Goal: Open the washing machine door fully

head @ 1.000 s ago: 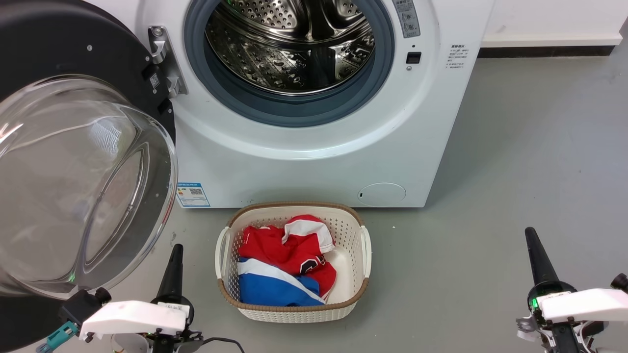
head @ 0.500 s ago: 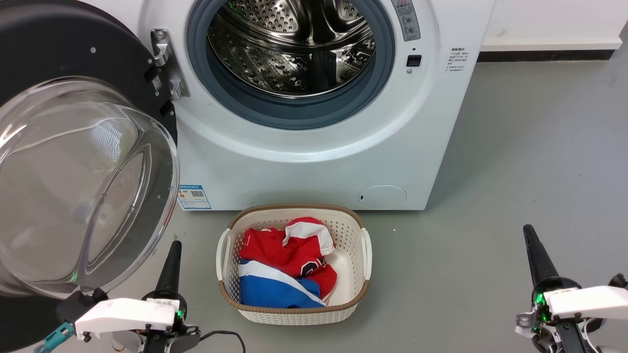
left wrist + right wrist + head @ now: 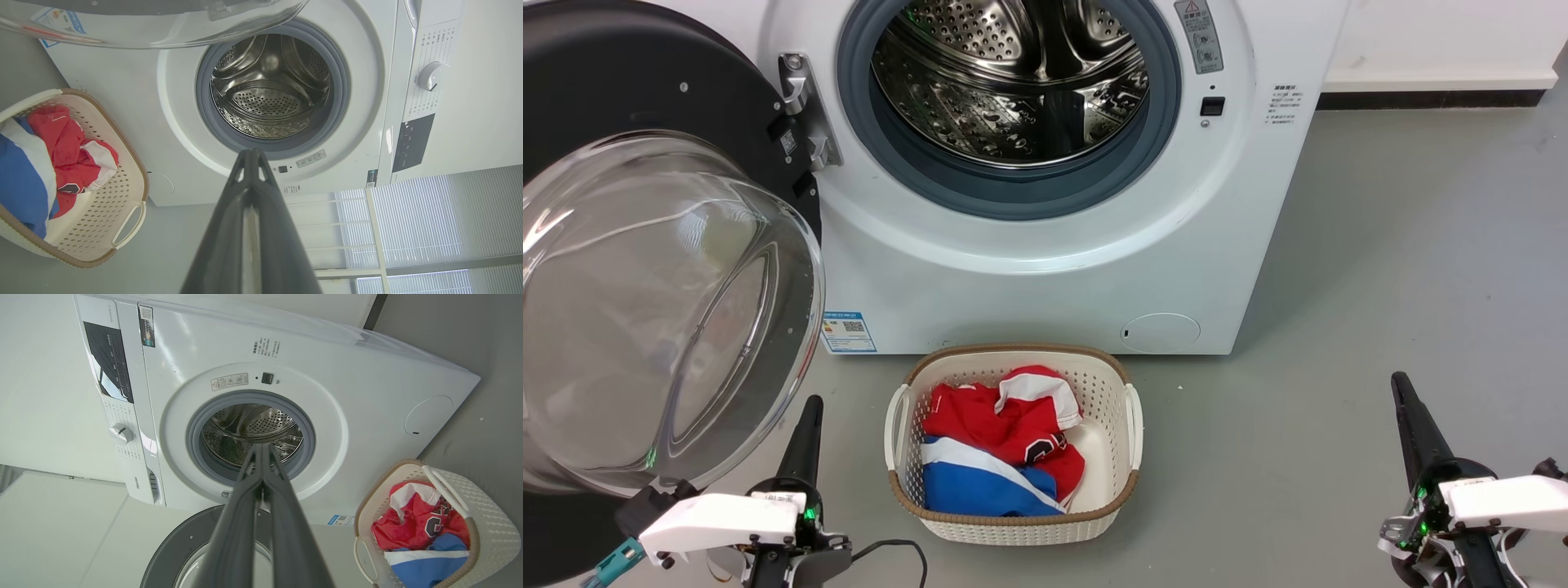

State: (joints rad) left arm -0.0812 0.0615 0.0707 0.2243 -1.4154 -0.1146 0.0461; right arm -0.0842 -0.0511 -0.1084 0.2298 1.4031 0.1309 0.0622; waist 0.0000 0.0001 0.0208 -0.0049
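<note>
While door (image 3: 662,310) hangs swung wide at frame's left, hinged to washer (image 3: 1045,269), drum (image 3: 1013,90) exposed: left gripper (image 3: 811,406) lower left, right gripper (image 3: 1400,384) lower right, both jaws pressed together, empty.

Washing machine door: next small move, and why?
I'd try one light check, probably the last step: nudge the washing machine door outward with the left gripper, which is shut and low beside the glass bowl. The door already hangs wide off its hinge, inner side up toward the head camera, with the drum mouth exposed. The right gripper, also shut, sits far off.
</note>
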